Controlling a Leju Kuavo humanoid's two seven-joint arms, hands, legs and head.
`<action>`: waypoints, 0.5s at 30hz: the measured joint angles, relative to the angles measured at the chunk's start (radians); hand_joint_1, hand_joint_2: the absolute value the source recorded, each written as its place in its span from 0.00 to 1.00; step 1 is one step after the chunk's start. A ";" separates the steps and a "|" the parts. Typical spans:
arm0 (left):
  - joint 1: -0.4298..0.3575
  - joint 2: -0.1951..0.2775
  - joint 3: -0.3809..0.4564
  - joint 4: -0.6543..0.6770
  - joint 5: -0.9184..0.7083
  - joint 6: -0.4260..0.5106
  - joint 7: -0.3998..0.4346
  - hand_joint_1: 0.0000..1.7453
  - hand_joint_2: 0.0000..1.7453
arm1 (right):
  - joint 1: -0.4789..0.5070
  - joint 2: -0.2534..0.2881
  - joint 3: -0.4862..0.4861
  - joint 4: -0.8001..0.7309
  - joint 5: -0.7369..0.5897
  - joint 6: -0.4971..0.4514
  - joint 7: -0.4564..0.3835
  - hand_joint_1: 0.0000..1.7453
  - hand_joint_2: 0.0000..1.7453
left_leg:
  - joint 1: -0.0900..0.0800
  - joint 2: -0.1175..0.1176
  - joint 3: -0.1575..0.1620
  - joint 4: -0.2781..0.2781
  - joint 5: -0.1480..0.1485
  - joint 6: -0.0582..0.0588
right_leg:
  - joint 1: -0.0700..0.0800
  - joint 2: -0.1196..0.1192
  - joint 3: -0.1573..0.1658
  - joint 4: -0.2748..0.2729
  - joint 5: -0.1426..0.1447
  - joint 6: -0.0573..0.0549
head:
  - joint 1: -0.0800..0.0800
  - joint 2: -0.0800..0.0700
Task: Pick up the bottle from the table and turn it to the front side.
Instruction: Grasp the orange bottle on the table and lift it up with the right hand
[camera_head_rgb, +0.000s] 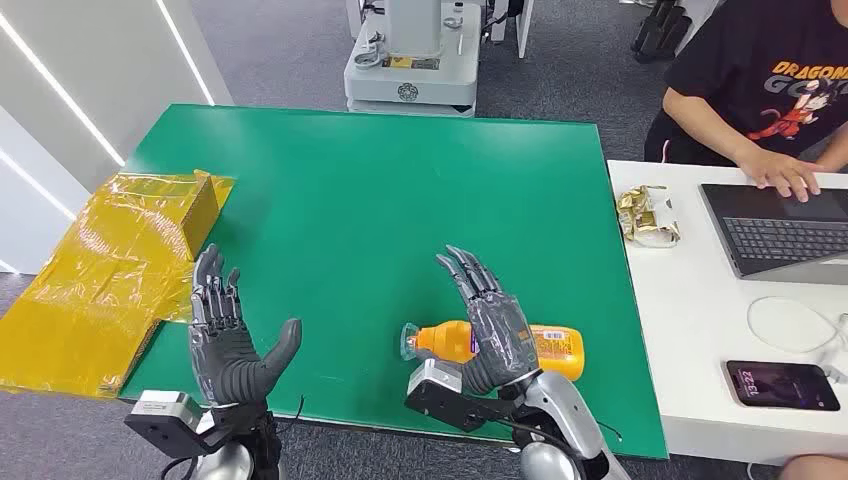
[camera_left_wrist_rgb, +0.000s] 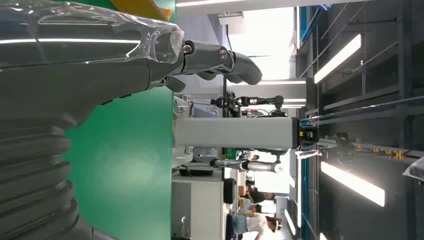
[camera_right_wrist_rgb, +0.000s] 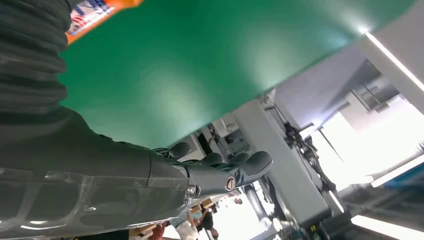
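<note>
An orange bottle (camera_head_rgb: 553, 349) with a clear cap lies on its side near the front edge of the green table (camera_head_rgb: 380, 190). My right hand (camera_head_rgb: 490, 320) hovers over the bottle's middle, fingers straight and spread, holding nothing. A corner of the bottle (camera_right_wrist_rgb: 95, 12) shows beside my right hand (camera_right_wrist_rgb: 210, 172) in the right wrist view. My left hand (camera_head_rgb: 228, 335) stands open at the table's front left, palm facing right, well apart from the bottle. In the left wrist view my left hand (camera_left_wrist_rgb: 150, 65) is empty.
Yellow plastic wrapping and a yellow box (camera_head_rgb: 130, 250) lie at the table's left edge. A white desk (camera_head_rgb: 690, 330) on the right carries a laptop (camera_head_rgb: 780, 232), a phone (camera_head_rgb: 782, 385), a snack packet (camera_head_rgb: 648, 215). A person (camera_head_rgb: 760, 80) types there. A machine base (camera_head_rgb: 412, 60) stands behind the table.
</note>
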 joint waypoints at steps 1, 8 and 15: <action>0.002 0.000 0.000 -0.001 -0.001 -0.002 0.002 0.00 1.00 | -0.001 -0.004 -0.001 0.000 0.002 0.011 0.006 0.00 1.00 | 0.000 0.000 0.000 0.000 0.000 0.000 | 0.000 0.000 0.000 0.000 0.000 0.000 | 0.000 0.000; 0.017 -0.002 0.000 -0.015 -0.017 -0.030 0.023 0.00 1.00 | -0.002 -0.054 -0.021 -0.012 0.039 0.095 0.059 0.00 1.00 | 0.000 0.000 0.000 0.000 0.000 0.000 | 0.000 0.000 0.000 0.000 0.000 0.000 | 0.000 0.000; 0.022 -0.017 0.000 -0.023 -0.026 -0.093 0.058 0.00 1.00 | -0.013 -0.135 -0.057 -0.024 0.029 0.229 0.087 0.00 1.00 | -0.001 0.000 0.000 0.000 0.000 0.001 | 0.000 0.000 0.000 0.000 0.000 0.000 | 0.000 0.000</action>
